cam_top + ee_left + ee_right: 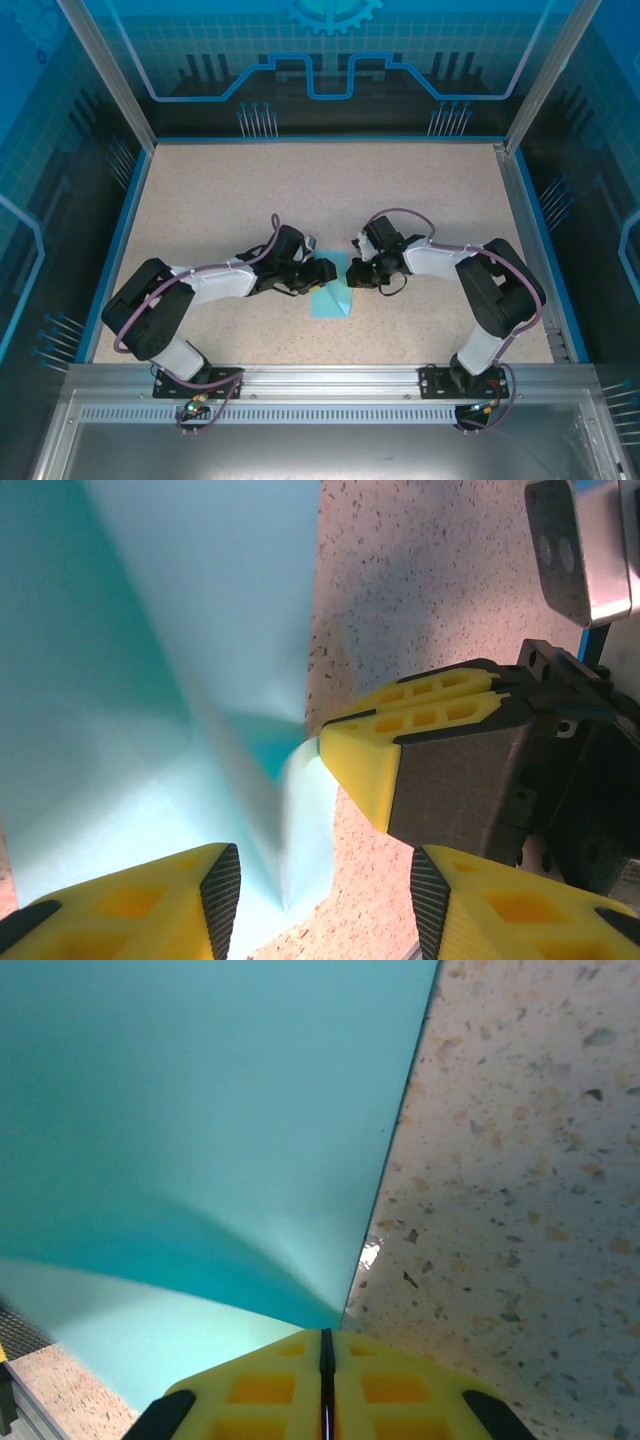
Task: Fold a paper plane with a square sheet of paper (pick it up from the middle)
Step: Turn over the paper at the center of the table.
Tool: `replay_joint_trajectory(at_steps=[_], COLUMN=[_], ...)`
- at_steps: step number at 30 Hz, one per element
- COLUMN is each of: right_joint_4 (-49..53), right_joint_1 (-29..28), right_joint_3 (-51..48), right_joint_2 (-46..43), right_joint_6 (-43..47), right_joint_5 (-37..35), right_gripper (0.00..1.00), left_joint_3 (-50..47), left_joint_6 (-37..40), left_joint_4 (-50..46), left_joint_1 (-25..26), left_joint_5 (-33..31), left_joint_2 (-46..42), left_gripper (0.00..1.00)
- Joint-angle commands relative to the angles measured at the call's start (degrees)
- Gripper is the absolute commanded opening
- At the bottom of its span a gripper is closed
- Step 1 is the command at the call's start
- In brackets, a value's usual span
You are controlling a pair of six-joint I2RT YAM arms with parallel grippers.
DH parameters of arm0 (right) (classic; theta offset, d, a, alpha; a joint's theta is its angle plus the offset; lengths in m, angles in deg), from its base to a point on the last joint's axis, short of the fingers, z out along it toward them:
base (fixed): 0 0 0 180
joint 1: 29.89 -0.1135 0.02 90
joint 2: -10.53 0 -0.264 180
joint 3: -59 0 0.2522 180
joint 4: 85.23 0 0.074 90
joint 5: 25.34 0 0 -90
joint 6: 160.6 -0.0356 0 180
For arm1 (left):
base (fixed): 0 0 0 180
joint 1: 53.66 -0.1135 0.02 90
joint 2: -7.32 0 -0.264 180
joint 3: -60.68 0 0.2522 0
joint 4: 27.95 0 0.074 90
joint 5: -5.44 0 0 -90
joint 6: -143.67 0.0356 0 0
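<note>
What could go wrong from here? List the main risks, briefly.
1. The right gripper appears shut on the very edge of the square sheet of paper; so slim a pinch may slip.
2. The sheet bows up unevenly off the table, so a crease pressed now may land crooked.
3. The left gripper is open astride a corner of the sheet, close beside the right gripper; closing could crumple that corner or bump the two together.

Both arms bend inward, wrists low and facing each other. The left gripper (325,910) has its fingers apart; the right gripper (325,1348) has its fingers pressed together, pinching the edge of the sheet of paper (200,1110).
</note>
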Motion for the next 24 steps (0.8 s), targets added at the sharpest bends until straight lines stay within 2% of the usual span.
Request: replay_joint_trajectory(at_steps=[1,5,11,17,22,24], right_joint_4=[0.17,0.29,0.66,3.4,9.08,11.16], right_joint_1=[0.86,0.85,0.95,1.59,2.16,2.41], right_joint_3=[-0.34,-0.22,-0.06,-0.16,-0.75,-1.09], right_joint_2=[0.8,0.81,0.05,-7.58,-15.2,-17.98], right_joint_6=[-0.16,-0.16,-0.33,-1.59,-2.74,-2.97], right_joint_5=[0.77,0.79,1.02,-2.19,-9.75,-12.37], right_gripper=[0.1,0.1,0.14,0.37,0.59,0.67], left_joint_3=[0.09,1.1,2.05,2.73,4.56,6.01], left_joint_6=[1.48,2.0,2.61,4.15,6.99,8.98], left_joint_4=[1.15,0.83,0.2,-1.43,-4.82,-8.42], left_joint_1=[0.73,0.77,0.81,0.84,0.85,0.85], left_joint_5=[1.94,2.16,2.0,0.22,-2.38,-4.08], left_joint_2=[1.11,3.0,4.75,4.23,3.42,2.01], left_gripper=[0.52,0.47,0.33,0.16,0.05,0.04])
